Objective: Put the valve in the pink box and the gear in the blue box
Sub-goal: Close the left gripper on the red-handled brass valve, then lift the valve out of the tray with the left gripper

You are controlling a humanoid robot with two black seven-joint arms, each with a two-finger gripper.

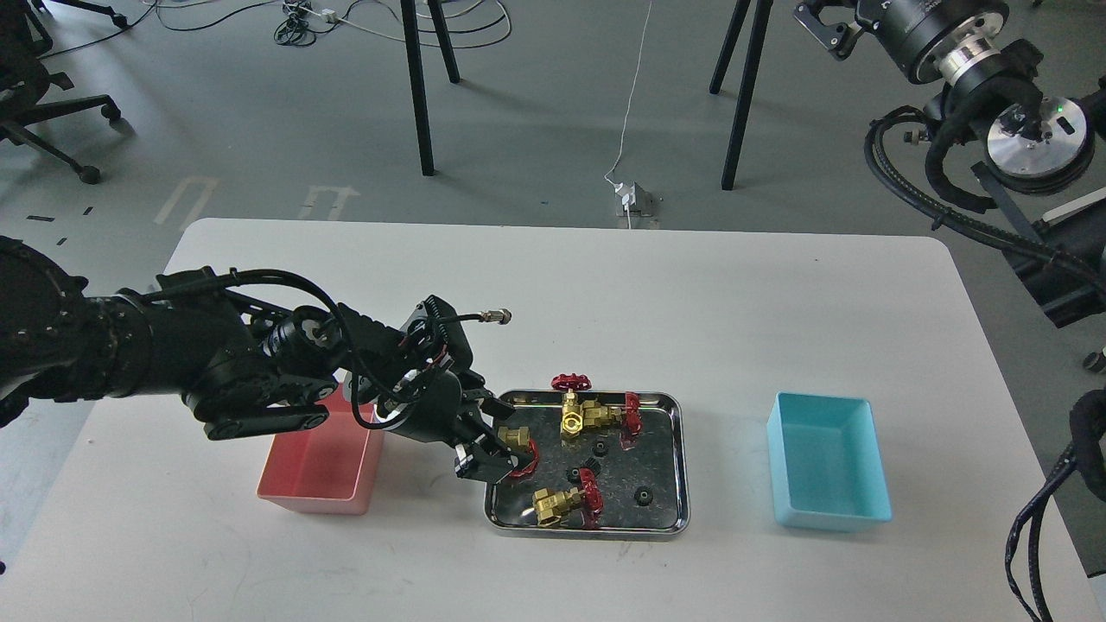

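Several brass valves with red handwheels lie in a steel tray [684, 458] at the table's middle. My left gripper [491, 447] is open at the tray's left edge, its fingers on either side of the leftmost valve [519, 440]. Other valves lie at the tray's back [574, 416] and front [560, 504]. Tiny black gears [641, 495] lie between them on the tray floor. The pink box [321, 460] stands left of the tray, partly under my left arm. The blue box [828, 460] stands to the right. My right arm's far end [819, 19] is high at the top edge, with its fingers indistinct.
The tabletop runs past the bottom of the view. Black stand legs [743, 95] and floor cables lie beyond the table's far edge. My right arm's cable loops [933, 181] hang over the far right side.
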